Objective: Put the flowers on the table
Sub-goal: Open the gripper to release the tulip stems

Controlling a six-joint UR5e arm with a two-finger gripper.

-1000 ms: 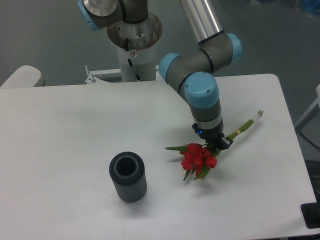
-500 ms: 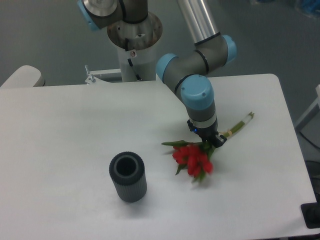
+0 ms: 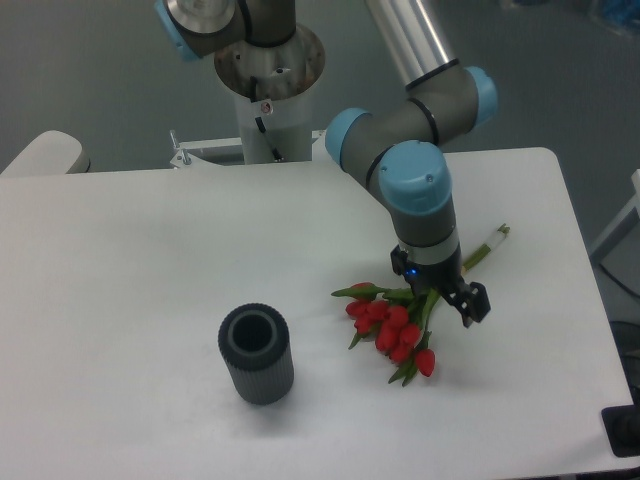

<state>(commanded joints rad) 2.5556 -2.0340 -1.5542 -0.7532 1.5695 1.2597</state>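
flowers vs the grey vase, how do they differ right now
The flowers are red and green; the vase is dark grey. The flowers lie flat and spread out; the vase stands upright, compact and ribbed. The flowers lie under the end effector; the vase stands apart. Both rest on the table.

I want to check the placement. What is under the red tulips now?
The white table lies directly under the tulips, which sprawl flat on it. The open gripper covers part of the stems, so that stretch cannot be seen.
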